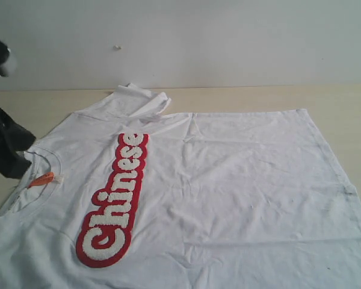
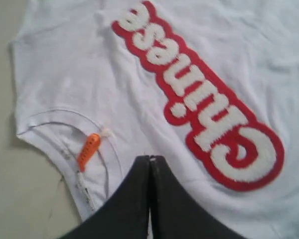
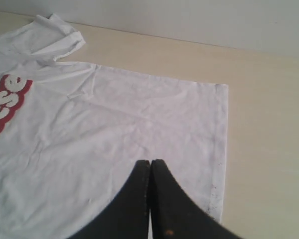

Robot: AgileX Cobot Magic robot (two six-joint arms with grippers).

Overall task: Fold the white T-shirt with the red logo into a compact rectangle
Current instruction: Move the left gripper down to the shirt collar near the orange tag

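Left pincer [image 2: 150,158]: jaws pressed together with nothing between them. The tips are poised over the cloth; they do not touch it.
Just beside the left pincer: the orange neck tag [image 2: 88,149] and the ribbed collar [image 2: 55,124] on one side, and the big "C" end of the red logo [image 2: 199,94] on the other.
Farther from the left pincer: the logo runs away across the chest, flat and fully exposed.
Right pincer [image 3: 150,162]: also closed tight and empty, over the lower body of the white T-shirt [image 3: 114,124].
Near the right pincer: the hem [image 3: 220,144] runs just beside the tips, with dark specks along it. Past it is the bare surface [image 3: 269,124].
Far from the right pincer: the far sleeve [image 3: 55,35], bunched and turned up on itself, with the tail of the logo near it.
Shirt overall: spread front-up across the surface in a single layer, lightly wrinkled. Its near edge runs out of the exterior view.
Done: as far as the pictures show, only the laying-out. No fold is visible anywhere.
Left to do: by my reading, every fold. The sleeves and sides must come in, then the length must double over into a rectangle. The crumpled sleeve probably wants flattening first.
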